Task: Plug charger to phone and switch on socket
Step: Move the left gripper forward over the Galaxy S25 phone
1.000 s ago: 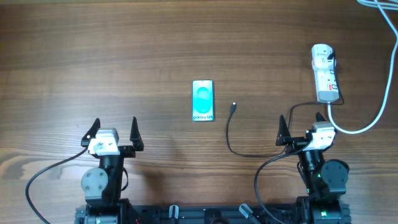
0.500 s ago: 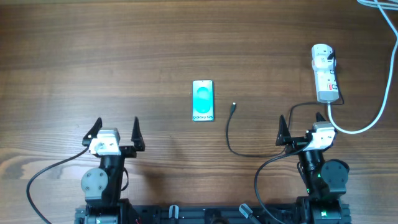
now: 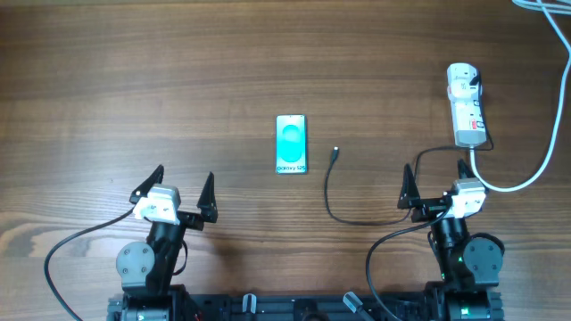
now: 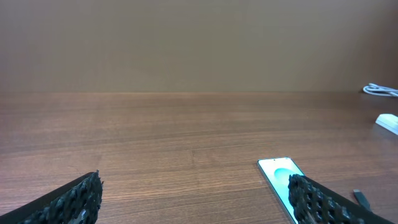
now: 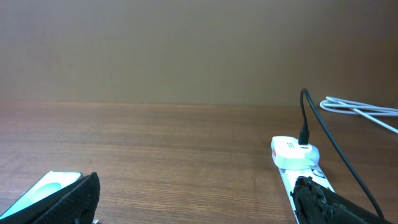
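Observation:
The phone (image 3: 291,144) lies flat at the table's middle, teal screen up. The charger (image 3: 326,192) is a thin black cable whose small tip rests just right of the phone; it curls down and back toward the right arm. The socket (image 3: 467,107) is a white strip at the far right with a plug in its top end. My left gripper (image 3: 184,175) is open and empty, below and left of the phone. My right gripper (image 3: 435,169) is open and empty, just below the socket. The left wrist view shows the phone (image 4: 280,171) by the right finger.
A thick white lead (image 3: 546,156) loops from the socket's near end out to the right and up past the table's far right corner. The arms' own black wires trail near the front edge. The right wrist view shows the socket (image 5: 293,153) ahead on the right.
My left gripper has shifted right and turned toward the phone. The right gripper has barely moved. Both stay open.

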